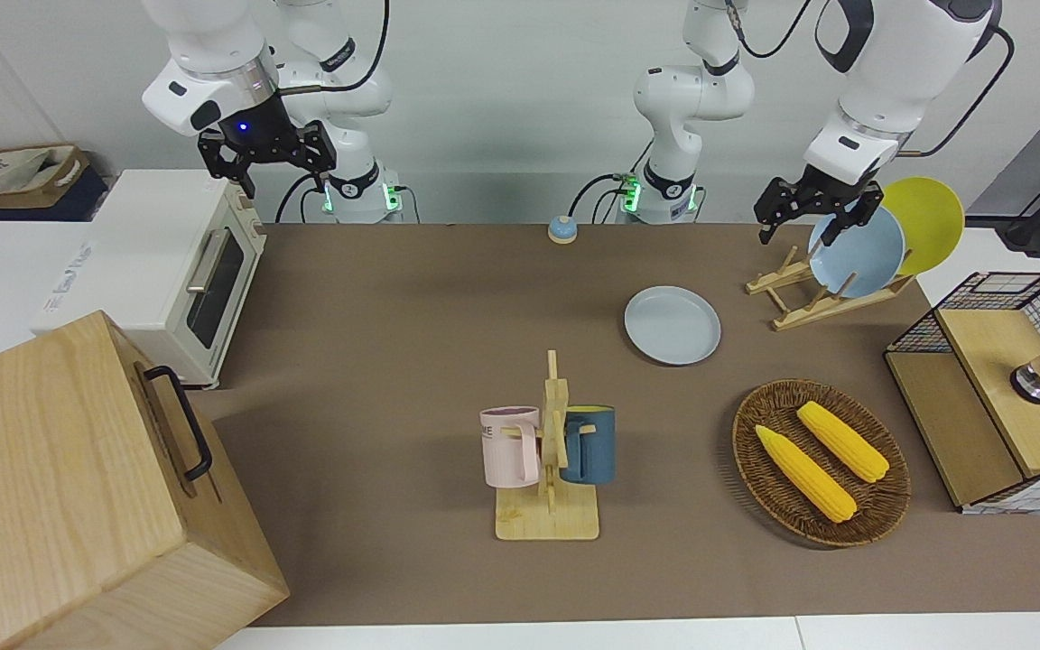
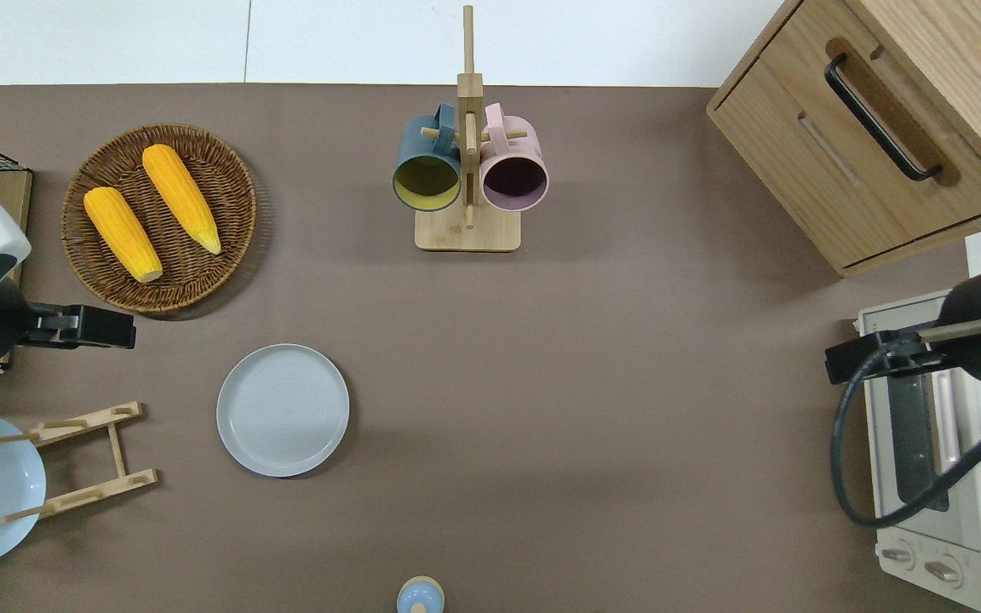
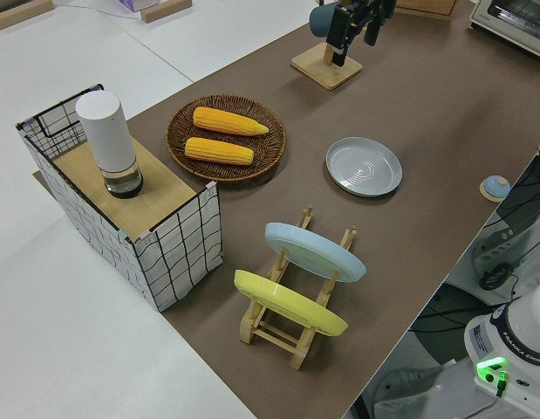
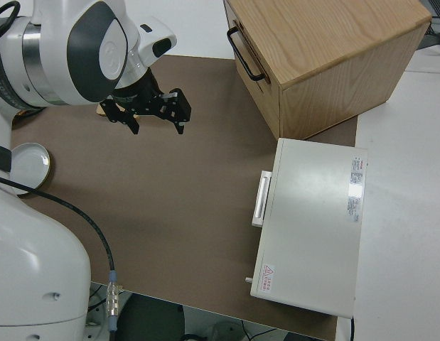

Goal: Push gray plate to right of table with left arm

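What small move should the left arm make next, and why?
Probably lower the left claw to table height beside the flat round pale gray-blue plate, on the edge toward the left arm's end. The claw hangs above the brown table, clear of the untouched plate.

The long table (image 1: 412, 298) has a matte brown top, smooth and cloth-like. The round pale gray plate (image 1: 672, 324) looks like smooth satin ceramic or plastic. The round brown basket (image 1: 881, 506) is rough woven wicker. The pale mug stand (image 1: 547, 519) and the big drawer cabinet (image 1: 60, 487) are smooth bare wood. The white toaster oven (image 1: 154, 262) looks like painted metal.
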Robot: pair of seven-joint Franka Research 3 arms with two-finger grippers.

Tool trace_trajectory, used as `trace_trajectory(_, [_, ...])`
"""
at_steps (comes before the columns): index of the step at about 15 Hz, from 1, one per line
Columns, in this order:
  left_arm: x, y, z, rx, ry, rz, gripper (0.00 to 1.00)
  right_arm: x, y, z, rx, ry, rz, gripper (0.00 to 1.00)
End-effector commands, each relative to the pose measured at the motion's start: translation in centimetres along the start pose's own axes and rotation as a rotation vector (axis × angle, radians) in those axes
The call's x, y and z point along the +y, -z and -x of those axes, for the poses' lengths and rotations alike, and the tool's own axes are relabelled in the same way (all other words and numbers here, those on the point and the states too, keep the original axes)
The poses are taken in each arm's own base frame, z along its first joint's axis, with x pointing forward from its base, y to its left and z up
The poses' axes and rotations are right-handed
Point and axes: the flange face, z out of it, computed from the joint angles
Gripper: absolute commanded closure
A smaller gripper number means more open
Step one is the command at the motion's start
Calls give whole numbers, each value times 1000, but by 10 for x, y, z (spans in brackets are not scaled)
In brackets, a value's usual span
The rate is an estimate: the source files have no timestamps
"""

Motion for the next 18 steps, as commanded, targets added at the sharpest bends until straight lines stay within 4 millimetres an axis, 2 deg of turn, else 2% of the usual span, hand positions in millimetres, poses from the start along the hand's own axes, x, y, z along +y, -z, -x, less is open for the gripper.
trace_trajectory(1, [0,5,-1,12,2,-6,5,1,4,3,-4,-16,-4,17])
trace_trajectory(13, [0,3,1,3,15,-4,5,1,4,3,-4,-16,-4,17])
trace_trajectory(18, [0,-2,15,-23,18,-4,5,1,4,3,-4,-15,-4,17])
